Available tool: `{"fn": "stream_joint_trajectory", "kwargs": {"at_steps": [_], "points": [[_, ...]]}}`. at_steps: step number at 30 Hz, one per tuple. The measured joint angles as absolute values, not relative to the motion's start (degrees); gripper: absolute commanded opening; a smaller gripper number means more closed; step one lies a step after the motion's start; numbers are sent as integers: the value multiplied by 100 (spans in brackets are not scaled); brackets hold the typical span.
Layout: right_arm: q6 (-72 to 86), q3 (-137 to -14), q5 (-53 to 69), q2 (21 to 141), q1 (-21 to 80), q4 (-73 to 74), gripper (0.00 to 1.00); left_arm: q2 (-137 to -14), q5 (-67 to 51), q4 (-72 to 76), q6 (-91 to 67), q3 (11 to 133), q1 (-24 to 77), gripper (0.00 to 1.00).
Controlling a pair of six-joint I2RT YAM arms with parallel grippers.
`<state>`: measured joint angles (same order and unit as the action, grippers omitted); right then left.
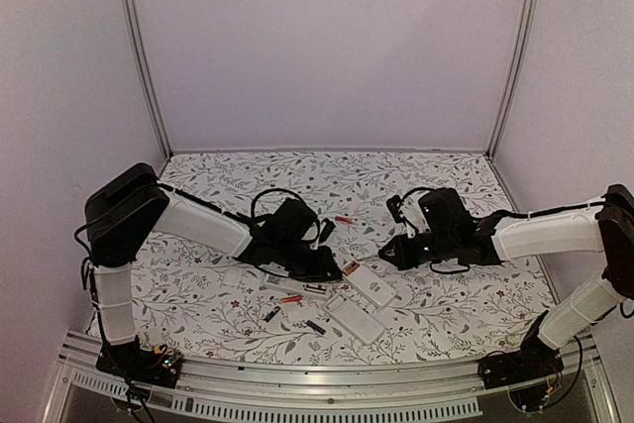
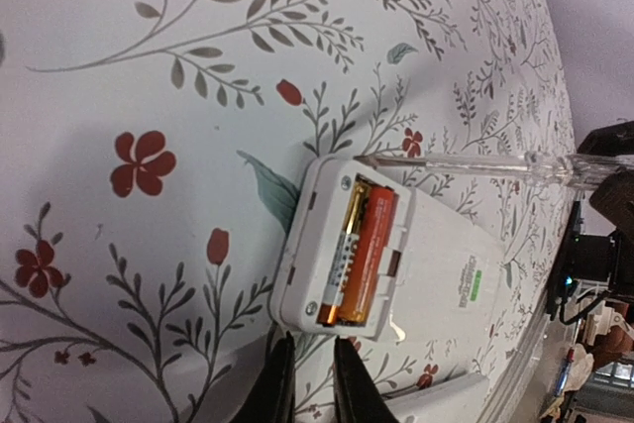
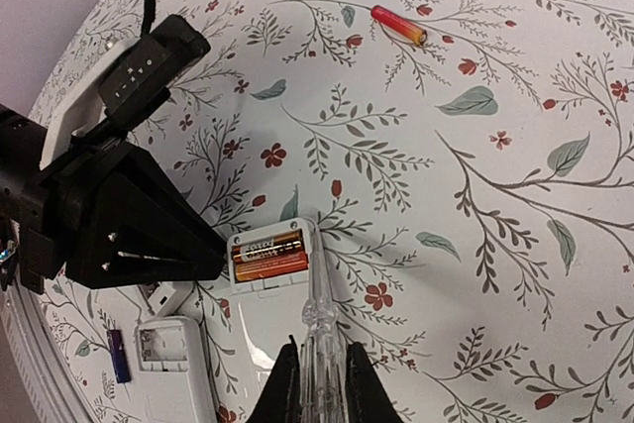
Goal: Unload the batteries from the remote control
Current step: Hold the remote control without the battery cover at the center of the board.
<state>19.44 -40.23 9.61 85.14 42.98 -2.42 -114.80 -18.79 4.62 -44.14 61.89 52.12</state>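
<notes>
1. A white rectangular plastic remote control [image 2: 446,264] lies on the floral-print table [image 1: 446,180], just below the middle of the overhead frame, with its battery compartment uncovered.
2. Two brownish-gold and orange cylindrical batteries [image 2: 362,260] sit side by side in that compartment, at the centre of the left wrist frame.
3. The left end effector [image 2: 312,373] hangs at the bottom of its wrist frame, just beside the compartment end of the remote. Its jaws stand a narrow gap apart with nothing between them.
4. The right end effector [image 3: 322,373] is clamped on a clear thin plastic stick tool [image 3: 319,314]. The tool's tip reaches the remote's edge next to the compartment, though it is hard to tell whether it touches.
5. A loose red cylindrical battery [image 3: 398,25] lies at the upper middle of the right wrist frame, well apart from the remote.
6. At the lower left of that frame lies a second white remote control [image 3: 176,369] with its compartment open, and a dark purple battery [image 3: 119,356] just beside it.
</notes>
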Motion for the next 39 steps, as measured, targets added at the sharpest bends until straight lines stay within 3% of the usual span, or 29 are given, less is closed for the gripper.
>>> {"fn": "stream_joint_trajectory", "kwargs": {"at_steps": [39], "points": [[2078,-4010,1026,8346,4298,-167,0,-11483,-1881,440,-4412,6189,5203,10]]}}
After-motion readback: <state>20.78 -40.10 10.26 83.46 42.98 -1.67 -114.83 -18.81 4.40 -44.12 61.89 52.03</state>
